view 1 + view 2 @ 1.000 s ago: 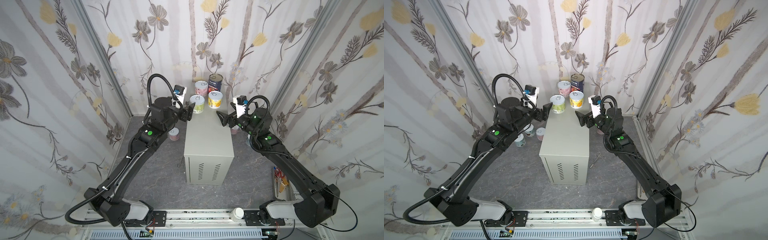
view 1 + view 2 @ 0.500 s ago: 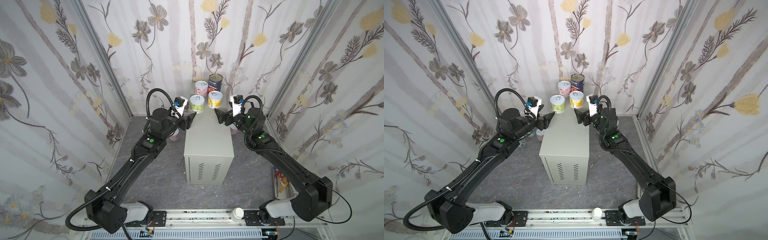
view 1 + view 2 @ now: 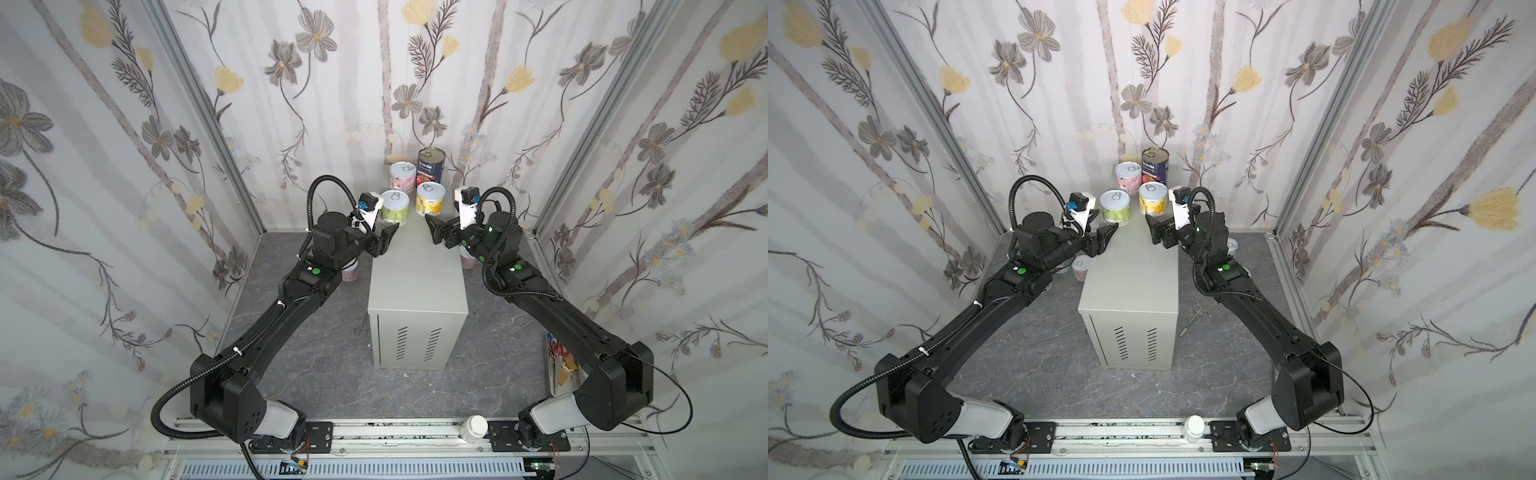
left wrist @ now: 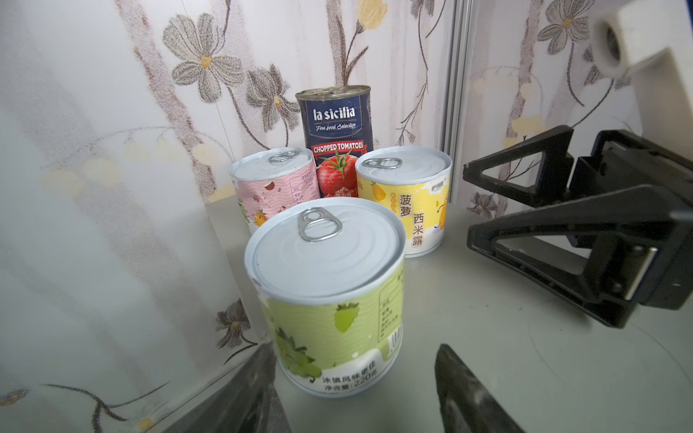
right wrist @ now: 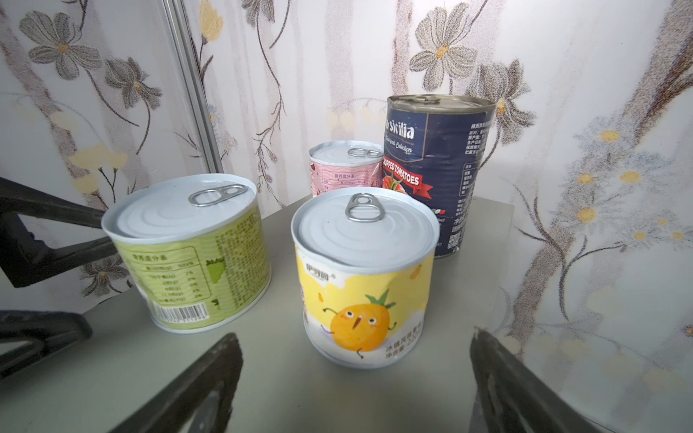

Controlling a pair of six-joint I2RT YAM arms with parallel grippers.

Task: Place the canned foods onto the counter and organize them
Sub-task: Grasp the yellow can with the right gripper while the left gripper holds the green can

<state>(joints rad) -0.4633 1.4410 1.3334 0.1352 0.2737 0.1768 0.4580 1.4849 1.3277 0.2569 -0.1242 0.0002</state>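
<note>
Placed cans: four are stood upright at the far end of the desk (image 3: 417, 282), the pink can (image 3: 402, 179) and tomato can (image 3: 431, 166) behind, the green can (image 3: 395, 210) and yellow can (image 3: 430, 203) in front.
Left gripper (image 3: 388, 239): held over the desk's left edge, just on the near side of the green can and apart from it. The jaws are parted a little and nothing is held.
Right gripper (image 3: 434, 228): held over the desk's right edge, near the yellow can but clear of it. The jaws are spread wide and empty.
Floor cans: the left floor can (image 3: 352, 272) is seen upright on the floor just beside the desk's left wall, under the left wrist. The right floor can (image 3: 1232, 245) is largely hidden beneath the right arm.
Relation: each floor can lies below its gripper and back toward the arm's base, with its long axis vertical. The left arm is nearer the left one, the right arm the right one.
Arm pose: both arms are stretched forward, wrists about level, fingers aimed inward toward the back wall.
Next move, judged: a move inward over the desk to the green and yellow cans is called for.
</note>
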